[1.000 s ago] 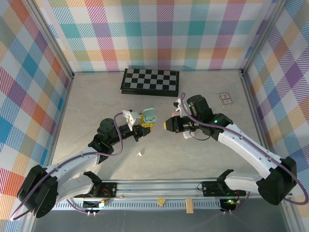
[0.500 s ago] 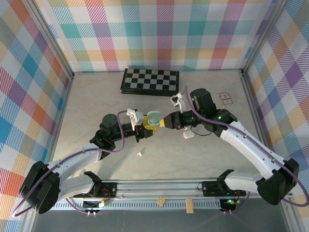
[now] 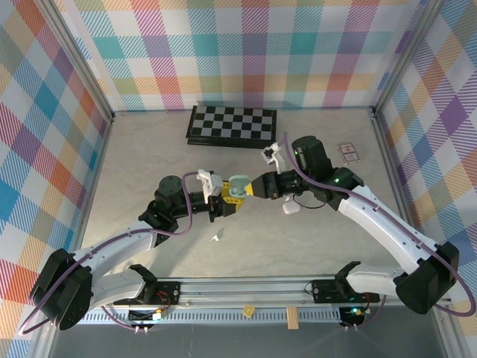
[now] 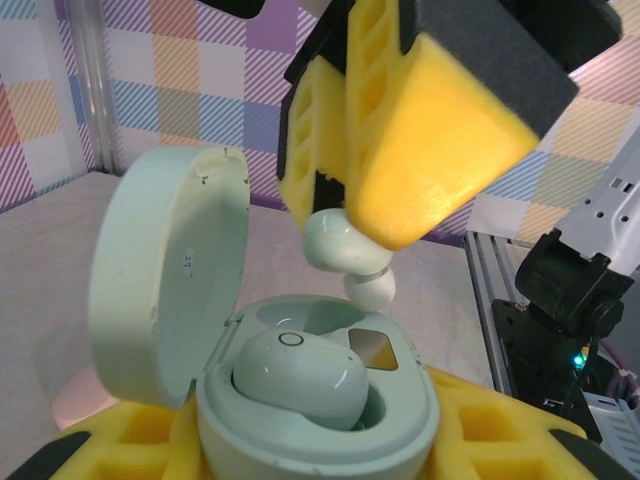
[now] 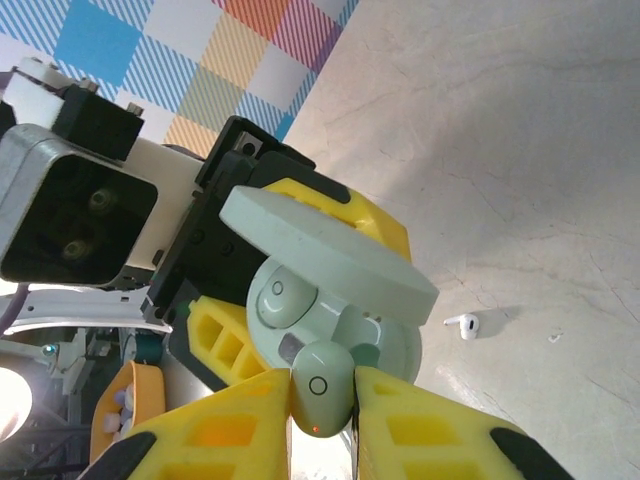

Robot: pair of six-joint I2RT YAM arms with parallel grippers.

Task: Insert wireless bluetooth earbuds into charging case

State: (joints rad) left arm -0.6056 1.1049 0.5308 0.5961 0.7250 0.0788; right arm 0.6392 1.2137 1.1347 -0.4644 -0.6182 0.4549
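My left gripper (image 3: 223, 198) is shut on a mint green charging case (image 3: 237, 187) and holds it up off the table with the lid (image 4: 165, 275) open. One mint earbud (image 4: 300, 375) sits in its slot, and the slot beside it is empty. My right gripper (image 3: 254, 188) is shut on a second mint earbud (image 5: 322, 385), pinched between its yellow pads (image 5: 430, 425). That earbud (image 4: 345, 245) hangs tip-down just above the case's (image 5: 395, 335) empty slot. A white earbud (image 3: 216, 237) lies on the table in front of the grippers.
A chessboard (image 3: 232, 125) lies at the back, and a small card box (image 3: 348, 153) at the back right. A small white object (image 3: 289, 209) rests on the table under the right arm. The metal rail (image 3: 246, 289) runs along the near edge.
My right gripper has moved left with the mint earbud, closing the gap to the open case. My left gripper has shifted the case slightly to the right to meet it.
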